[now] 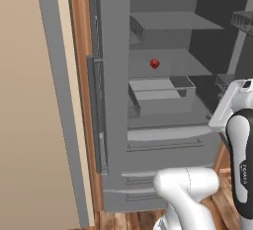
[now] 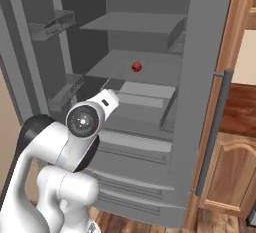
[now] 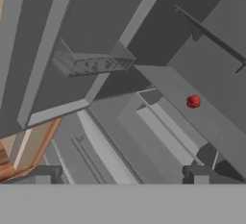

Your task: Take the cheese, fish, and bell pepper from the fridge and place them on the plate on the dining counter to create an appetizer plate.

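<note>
Hand view showed the gripper [image 3: 121,175] with fingertips [image 3: 44,175] spread wide and empty, bell pepper [image 3: 193,101] on a middle fridge [image 3: 96,35] shelf, right base view alone caught wooden cabinets [image 2: 227,177], gripper hidden behind the arm there.

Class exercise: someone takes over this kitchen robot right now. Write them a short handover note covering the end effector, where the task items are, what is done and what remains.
End effector: open, holding nothing, pointed into the fridge from outside.
Fridge: door open, shelves in view.
Bell pepper: alone on the middle shelf, above the clear drawer, untouched.
Cheese, fish, plate and dining counter: cannot place them from here.
Done: fridge opened, arm facing it; whether cheese or fish are already moved I cannot tell.
Left: reach in, grasp the pepper, carry it to the plate; check the other two foods.
</note>
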Robot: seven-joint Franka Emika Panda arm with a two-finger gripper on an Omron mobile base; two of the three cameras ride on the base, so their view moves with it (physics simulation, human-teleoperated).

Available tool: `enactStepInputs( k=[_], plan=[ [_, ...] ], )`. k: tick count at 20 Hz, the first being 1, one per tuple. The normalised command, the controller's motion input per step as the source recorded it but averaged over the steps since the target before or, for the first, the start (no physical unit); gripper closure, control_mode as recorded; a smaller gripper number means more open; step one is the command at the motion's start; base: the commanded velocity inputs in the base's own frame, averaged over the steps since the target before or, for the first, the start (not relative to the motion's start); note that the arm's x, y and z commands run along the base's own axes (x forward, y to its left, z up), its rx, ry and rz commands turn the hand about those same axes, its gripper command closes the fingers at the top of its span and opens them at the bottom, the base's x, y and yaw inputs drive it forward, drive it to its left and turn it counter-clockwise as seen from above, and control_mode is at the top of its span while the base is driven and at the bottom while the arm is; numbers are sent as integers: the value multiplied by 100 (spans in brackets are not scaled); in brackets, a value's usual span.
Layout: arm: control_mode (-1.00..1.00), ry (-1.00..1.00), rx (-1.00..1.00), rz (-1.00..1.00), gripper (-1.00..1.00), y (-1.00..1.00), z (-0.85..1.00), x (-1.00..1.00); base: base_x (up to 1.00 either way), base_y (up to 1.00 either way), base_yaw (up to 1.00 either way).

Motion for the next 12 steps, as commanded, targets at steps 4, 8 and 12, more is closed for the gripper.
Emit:
enactStepInputs(
  k=[4, 8, 12],
  plan=[
    [100, 0, 0, 0, -100, 0, 0, 0, 45, 1, 4],
    [100, 0, 0, 0, -100, 0, 0, 0, 36, -6, 0],
    [100, 0, 0, 0, -100, 0, 0, 0, 62, 0, 0]
  ],
)
